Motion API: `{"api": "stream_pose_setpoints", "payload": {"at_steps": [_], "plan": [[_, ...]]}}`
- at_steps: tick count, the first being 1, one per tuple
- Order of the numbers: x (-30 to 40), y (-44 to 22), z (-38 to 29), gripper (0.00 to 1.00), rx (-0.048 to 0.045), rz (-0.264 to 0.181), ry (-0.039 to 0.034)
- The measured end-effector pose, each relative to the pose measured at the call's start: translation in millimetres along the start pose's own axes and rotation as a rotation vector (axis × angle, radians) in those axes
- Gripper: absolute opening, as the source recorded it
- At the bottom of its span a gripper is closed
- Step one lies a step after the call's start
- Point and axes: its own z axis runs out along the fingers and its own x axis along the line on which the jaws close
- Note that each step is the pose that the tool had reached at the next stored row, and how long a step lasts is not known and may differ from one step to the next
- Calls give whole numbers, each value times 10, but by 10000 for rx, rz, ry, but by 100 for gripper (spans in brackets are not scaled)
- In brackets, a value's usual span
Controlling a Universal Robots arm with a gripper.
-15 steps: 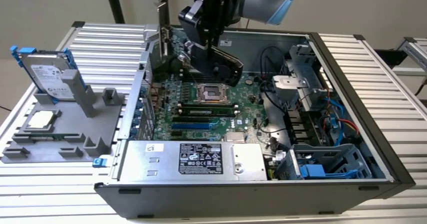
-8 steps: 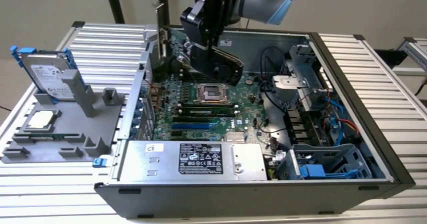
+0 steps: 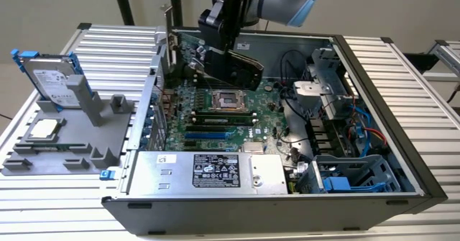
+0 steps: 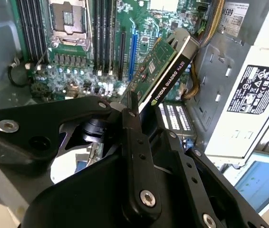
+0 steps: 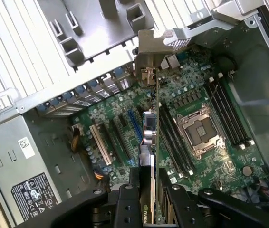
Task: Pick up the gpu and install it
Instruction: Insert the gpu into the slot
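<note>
Item: the gpu [image 3: 243, 67], a thin rectangular card with a green circuit board on one face, a black shroud on the other and a silver end bracket. Status: lifted, so the pick-up is done. Holder: black end effector [image 5: 148, 184], closed on the card, one finger against each face. Location: in the air inside the open grey computer case [image 3: 251, 214], tilted, above the green motherboard [image 3: 273, 111] near its square silver processor socket [image 3: 228, 98], bracket end toward the slotted rear wall. The long expansion slots [image 5: 134, 126] beneath are unoccupied and the card is not seated. Outstanding, by judgement: the whole install. Grey holder tray [image 3: 43, 163] sits apart on the ribbed counter [image 3: 395, 68].
</note>
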Motion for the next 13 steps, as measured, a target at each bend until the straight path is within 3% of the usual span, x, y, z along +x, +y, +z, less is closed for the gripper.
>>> {"api": "stream_pose_setpoints", "payload": {"at_steps": [5, 10, 13], "plan": [[0, 0, 0, 0, 6, -62, 4], [-1, 0, 1, 0, 156, -366, -47], [-1, 0, 0, 0, 172, -702, -32]]}}
